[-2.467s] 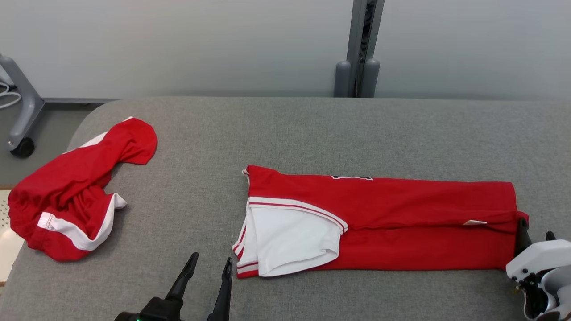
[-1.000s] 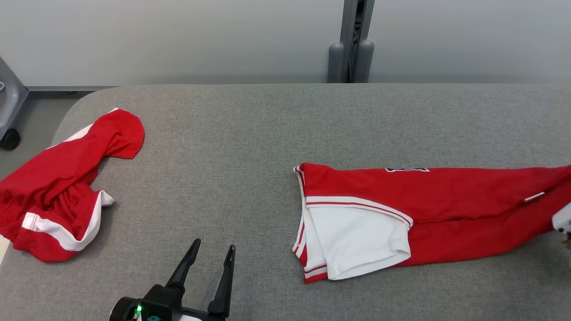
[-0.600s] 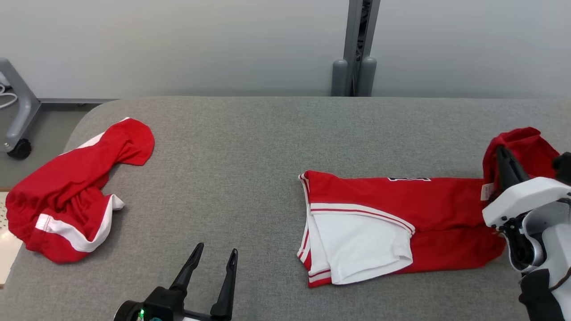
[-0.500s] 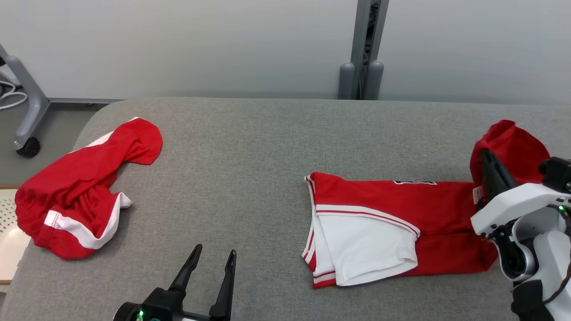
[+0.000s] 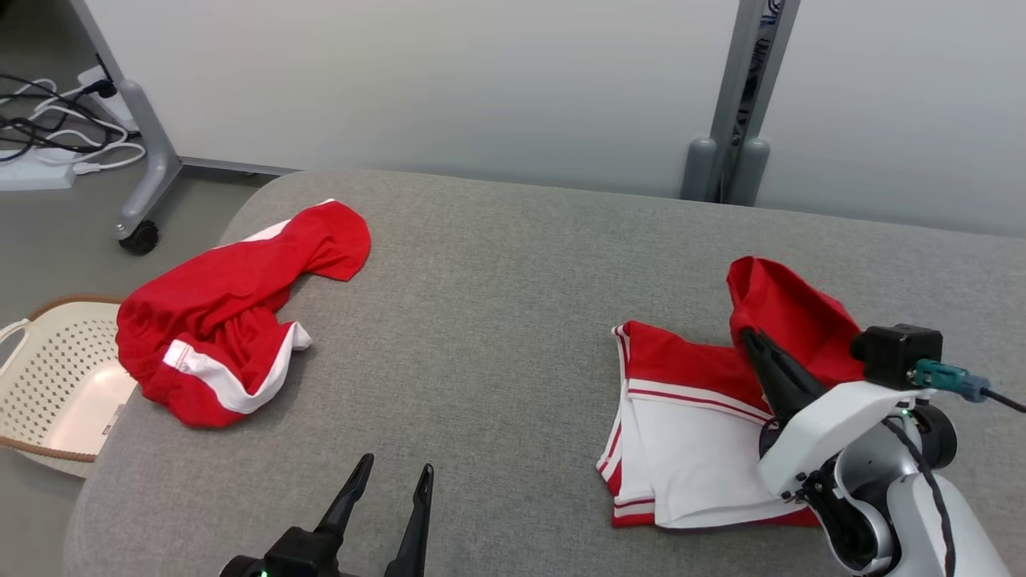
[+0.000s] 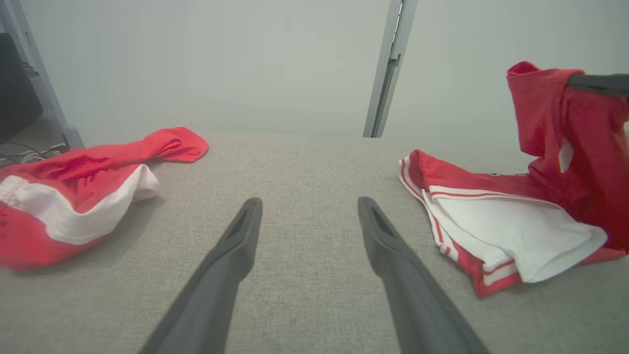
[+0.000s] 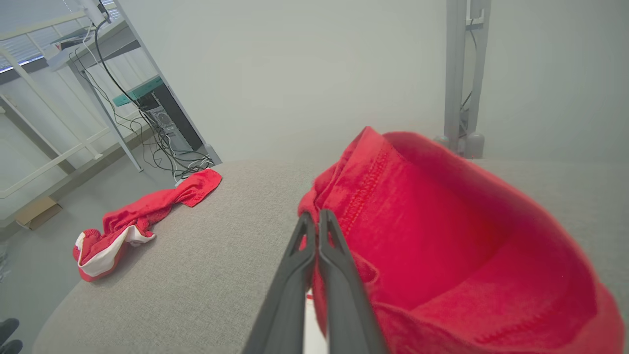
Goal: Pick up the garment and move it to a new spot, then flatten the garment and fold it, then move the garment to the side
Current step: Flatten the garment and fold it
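While right end effector pinches it, garment runs crosswise — sleeve leftward.

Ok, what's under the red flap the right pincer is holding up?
Under the raised flap, gripped by the right pincer, lies the jersey's lower layer: red body and white sleeve on the grey table. The stretch directly beneath the flap is covered.
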Motion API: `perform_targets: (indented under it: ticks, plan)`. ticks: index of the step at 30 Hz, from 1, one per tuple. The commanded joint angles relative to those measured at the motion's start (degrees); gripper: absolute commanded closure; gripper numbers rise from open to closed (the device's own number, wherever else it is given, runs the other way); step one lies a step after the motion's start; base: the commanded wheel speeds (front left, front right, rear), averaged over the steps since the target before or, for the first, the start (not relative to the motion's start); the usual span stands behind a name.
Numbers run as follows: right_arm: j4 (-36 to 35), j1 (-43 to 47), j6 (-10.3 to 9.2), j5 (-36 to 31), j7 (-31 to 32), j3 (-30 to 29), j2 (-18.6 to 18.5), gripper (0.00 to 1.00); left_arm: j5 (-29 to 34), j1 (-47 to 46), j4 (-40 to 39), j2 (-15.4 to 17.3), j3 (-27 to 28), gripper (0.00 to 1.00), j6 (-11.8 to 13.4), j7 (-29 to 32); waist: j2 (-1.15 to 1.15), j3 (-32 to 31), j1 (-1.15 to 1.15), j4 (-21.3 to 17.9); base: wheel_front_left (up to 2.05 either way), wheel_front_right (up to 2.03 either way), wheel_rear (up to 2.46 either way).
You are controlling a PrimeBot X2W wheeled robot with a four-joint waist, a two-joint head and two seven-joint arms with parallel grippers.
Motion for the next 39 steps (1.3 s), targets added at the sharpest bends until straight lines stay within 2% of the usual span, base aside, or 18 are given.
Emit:
perform_targets:
  ticks: [1, 6, 11, 17, 18, 19, 20, 21, 27, 33, 39]
  plan:
    - [-0.04, 0.62, -0.02, -0.58, 0.66, 0.3, 0.08, 1.0, -0.28, -0.59, 0.27, 0.21, -0.08, 0.0, -0.22, -0.23, 0.0, 0.05, 0.0, 1.22, 0.0, 0.0, 0.0]
    - [3.84, 0.04, -0.02, -2.98, 1.09, 2.05, 0.44, 1.0, -0.63, -1.19, 1.12, 0.02, -0.76, 0.0, -0.75, -0.23, 0.0, 0.35, 0.0, 3.56, 0.0, 0.0, 0.0]
    - [11.22, -1.6, -0.02, -0.44, -0.42, 5.79, 0.44, 1.0, -0.9, -1.52, 2.33, -0.1, -1.24, 0.0, -1.13, -0.23, 0.0, 0.26, 0.0, 5.91, 0.0, 0.0, 0.0]
    - [16.17, -3.07, -0.01, 1.22, -2.23, 9.14, 0.44, 1.0, -1.05, -1.56, 3.13, -0.15, -1.33, 0.0, -1.31, -0.23, 0.0, -0.17, 0.0, 6.89, 0.0, 0.0, 0.0]
    - [16.88, -3.35, -0.02, 1.67, -2.59, 9.71, 0.41, 0.97, -1.06, -1.45, 3.21, -0.15, -1.26, 0.0, -1.27, -0.23, 0.0, -0.28, 0.0, 6.93, 0.0, 0.0, 0.0]
    - [17.54, -3.58, -0.01, 2.13, -2.96, 10.29, 0.4, 0.8, -1.06, -1.31, 3.31, -0.15, -1.16, 0.0, -1.22, -0.23, 0.0, -0.43, 0.0, 6.92, 0.0, 0.0, 0.0]
    - [17.91, -3.82, -0.01, 2.74, -3.55, 10.99, 0.44, 0.09, -1.03, -1.12, 3.38, -0.17, -1.1, 0.0, -1.13, -0.23, 0.0, -0.56, 0.0, 6.86, 0.0, 0.0, 0.0]
    - [18.05, -4.09, -0.01, 3.4, -4.32, 11.69, 0.45, 0.0, -1.01, -0.98, 3.45, -0.16, -1.01, 0.0, -1.03, -0.23, 0.0, -0.67, 0.0, 6.75, 0.0, 0.0, 0.0]
    - [16.79, -4.65, -0.02, 5.4, -10.43, 13.05, 0.32, 0.0, -1.09, -0.62, 3.08, -0.19, -0.39, 0.0, -0.53, -0.23, 0.0, -1.64, 0.0, 4.6, 0.0, 0.0, 0.0]
    - [15.1, -4.48, -0.02, 0.92, -15.96, 8.92, 0.33, 0.0, -1.03, -0.56, 2.32, -0.23, 0.15, 0.0, -0.27, -0.23, 0.0, -2.14, 0.0, 0.22, 0.0, 0.0, 0.0]
    - [14.59, -3.21, -0.02, -4.67, -18.72, 3.34, 0.39, 0.0, -1.91, -1.74, 1.47, -0.25, -0.02, 0.0, -0.04, -0.23, 0.0, -1.94, 0.0, -4.82, 0.0, 0.0, 0.0]
